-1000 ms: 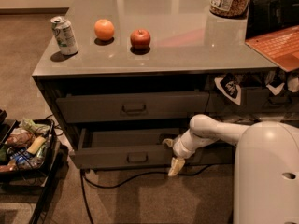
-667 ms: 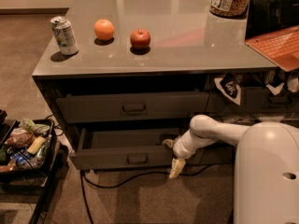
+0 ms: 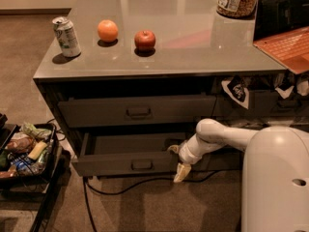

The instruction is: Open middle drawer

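Camera view: gripper (image 3: 177, 161) at the front of the middle drawer (image 3: 120, 164)

The jaws stand apart and seem to straddle the drawer's front, one pale finger (image 3: 182, 172) hanging outside it. The gripper sits right of the handle (image 3: 141, 165). The middle drawer juts out below the taller-fronted drawer (image 3: 137, 111). On the counter (image 3: 193, 52) above stand a can (image 3: 66, 36), an orange (image 3: 107, 31) and an apple (image 3: 145, 40).

Gripper (image 3: 176, 162) at middle drawer (image 3: 106, 164) front

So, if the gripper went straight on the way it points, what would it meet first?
Probably the middle drawer front: the gripper points downward at it, right of its handle. A black cable lies nearby; depth unclear.
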